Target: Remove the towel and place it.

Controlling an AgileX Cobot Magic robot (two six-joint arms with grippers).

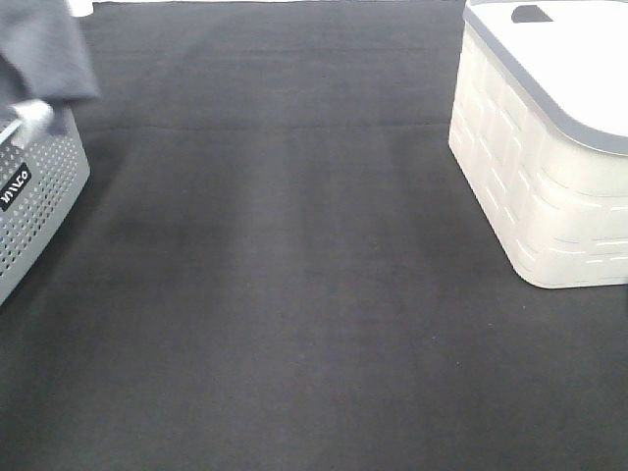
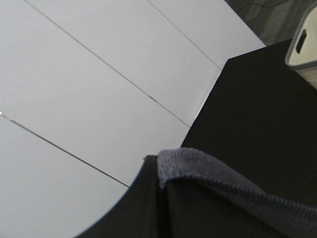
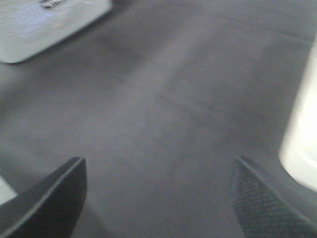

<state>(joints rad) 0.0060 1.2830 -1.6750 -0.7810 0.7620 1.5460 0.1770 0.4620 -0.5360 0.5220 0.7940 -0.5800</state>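
The slate-grey towel [image 1: 44, 49] hangs at the far left edge of the exterior view, lifted above the grey perforated basket [image 1: 39, 191]. Its stitched hem [image 2: 223, 186] fills the near part of the left wrist view, close to the camera. The cloth is at the tips of the left gripper's closed fingers, and the left arm is outside the exterior view. The towel hangs as if held from above. My right gripper [image 3: 158, 198] is open and empty, hovering over the black table covering [image 3: 163, 109]. Its two dark fingertips [image 3: 54, 198] stand wide apart.
A white basket with a grey lid [image 1: 549, 147] stands at the back right and also shows in the right wrist view [image 3: 302, 129]. The grey basket also shows there [image 3: 44, 25]. The left wrist view shows the table's edge [image 2: 208, 99] and white floor beyond it.
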